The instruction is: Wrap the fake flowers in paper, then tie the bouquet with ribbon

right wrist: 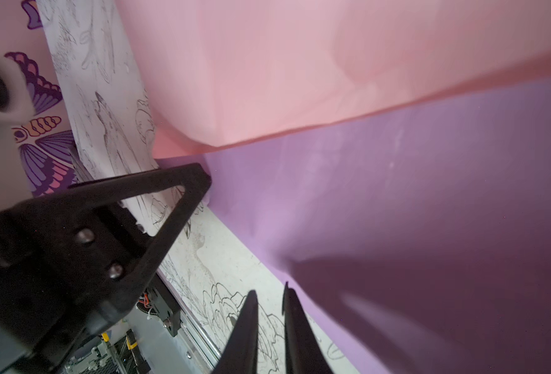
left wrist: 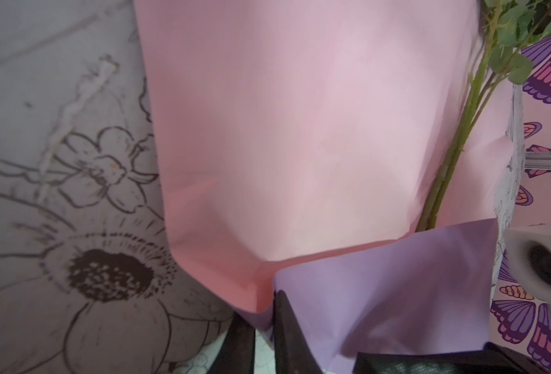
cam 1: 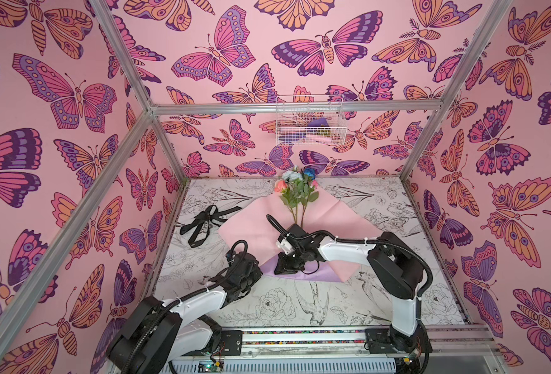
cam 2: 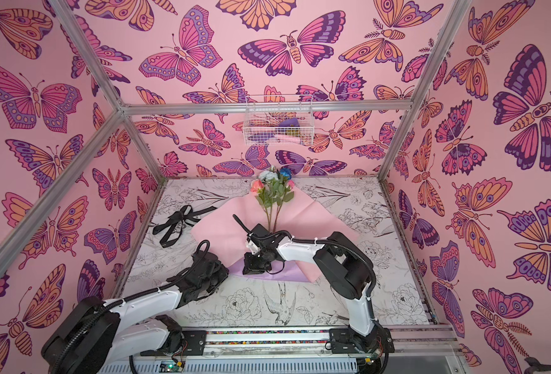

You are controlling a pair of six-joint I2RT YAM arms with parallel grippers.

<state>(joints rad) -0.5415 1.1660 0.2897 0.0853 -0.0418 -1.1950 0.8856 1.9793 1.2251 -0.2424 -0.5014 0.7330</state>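
Note:
The bouquet of fake flowers (cam 1: 298, 191) (cam 2: 274, 191) lies on a pink paper sheet (cam 1: 254, 223) (left wrist: 300, 129), blooms toward the back wall. Its green stems (left wrist: 455, 152) run under a folded-up lilac flap (cam 1: 325, 275) (left wrist: 397, 275) (right wrist: 397, 194). My left gripper (cam 1: 259, 273) (cam 2: 227, 272) (left wrist: 264, 311) is shut on the sheet's near-left folded edge, and one of its fingers (right wrist: 138, 184) shows in the right wrist view. My right gripper (cam 1: 279, 270) (cam 2: 248, 270) (right wrist: 269, 289) hangs over the flap's near edge, narrowly open. Bare table shows through its gap, and the flap's edge passes behind one finger.
A long black ribbon (cam 1: 203, 223) (cam 2: 177, 223) lies loose on the table, left of the sheet. A white wire basket (cam 1: 280, 129) hangs on the back wall above the flowers. Butterfly-print walls and metal posts close in three sides. The arms' rail (cam 1: 300, 336) runs along the front.

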